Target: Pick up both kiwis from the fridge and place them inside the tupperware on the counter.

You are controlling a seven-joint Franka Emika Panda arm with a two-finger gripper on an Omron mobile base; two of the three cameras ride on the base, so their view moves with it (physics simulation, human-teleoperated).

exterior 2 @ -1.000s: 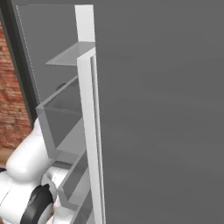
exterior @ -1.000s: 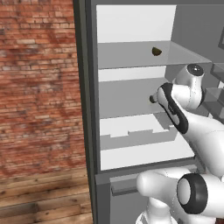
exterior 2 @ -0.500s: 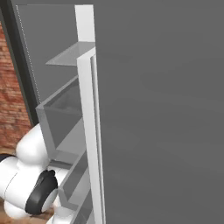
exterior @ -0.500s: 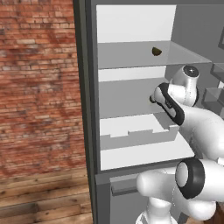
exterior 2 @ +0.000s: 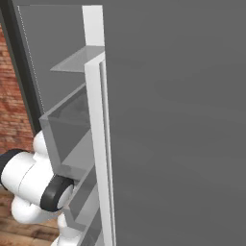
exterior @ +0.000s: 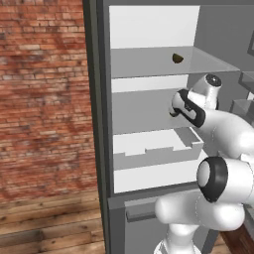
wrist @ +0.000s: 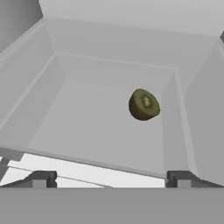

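Note:
The fridge (exterior: pixel 99 129) stands open, pale inside with flat grey shelves. One kiwi (exterior: pixel 177 58) rests on the upper shelf. My arm reaches onto the middle shelf, its hand (exterior: pixel 187 106) deep inside. In the hand view a second kiwi (wrist: pixel 144 104), olive-brown with a green face, lies on the shelf floor toward the back right corner. My gripper (wrist: pixel 110 181) is open, its fingertips (wrist: pixel 40 180) spread wide, short of that kiwi with nothing between them. The tupperware and the counter are out of view.
A pale drawer (exterior: pixel 158 149) sits below the middle shelf. The fridge door (exterior 2: pixel 173 120) with its door shelves (exterior 2: pixel 67 129) stands close on the arm's right. A brick wall (exterior: pixel 44 99) and wooden floor (exterior: pixel 49 223) lie to the left.
The arm's elbow has risen and the hand has pushed slightly further into the middle shelf. The jaws stay wide open. The upper-shelf kiwi has not moved.

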